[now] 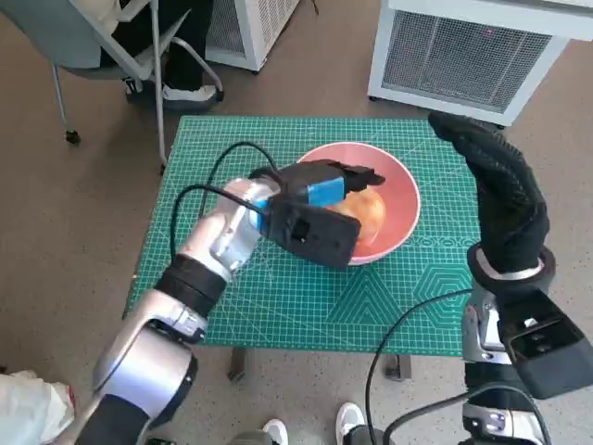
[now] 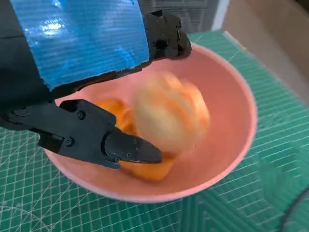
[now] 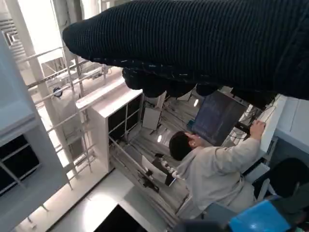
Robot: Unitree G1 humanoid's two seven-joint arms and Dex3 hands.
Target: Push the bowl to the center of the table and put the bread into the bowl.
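**Bread in the bowl, left hand over it with fingers apart**

Round pink bowl (image 1: 398, 199) sits on the green gridded cutting mat (image 1: 306, 297) that covers the small table, roughly mid-table, a bit toward the far right side in the head view.

Pale golden bread roll (image 2: 171, 118) is inside the bowl, resting on or against an orange item (image 2: 145, 169) at the bowl's bottom. Roll is blurred in the left wrist view, so the exact contact with the orange item is unclear.

Left hand (image 1: 310, 209), black with blue tape on its back, reaches over the bowl's near-left rim. In the left wrist view one black finger (image 2: 96, 135) lies low across the near rim, just beside the roll; the others (image 2: 166, 36) are up at the far rim. Roll sits in the gap between them. Fingers are spread, nothing clamped. Can't tell whether the lower finger touches the roll or the orange item; the upper ones look apart from it.

Right hand (image 1: 500, 190), black knitted glove, is raised above the table's right edge, well apart from the bowl. Glove looks extended and carries nothing in the head view; the right wrist view shows the glove (image 3: 203, 43) as a dark band, fingers slightly curled at the tips, holding nothing.

Right wrist view also shows a person (image 3: 212, 169) in a light top, arm reaching toward a dark screen (image 3: 219, 116).
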